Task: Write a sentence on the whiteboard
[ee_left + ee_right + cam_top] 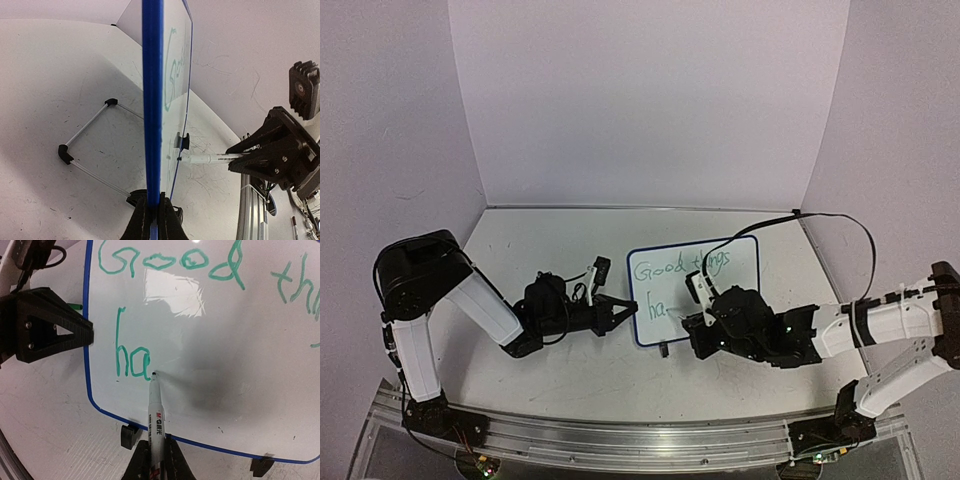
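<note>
The whiteboard (725,262) stands propped on the table, blue-framed, with black clip feet (131,435). Green writing on it reads "Good things" on the top line and "ha" (131,354) on the second line. My left gripper (623,310) is shut on the board's left blue edge (152,115) and holds it. My right gripper (155,452) is shut on a white marker (155,415), whose tip touches the board just right of the "a". The marker also shows in the left wrist view (207,158).
The board's wire stand (87,150) rests on the scuffed white tabletop behind it. White walls enclose the table at back and sides. An aluminium rail (620,440) runs along the near edge.
</note>
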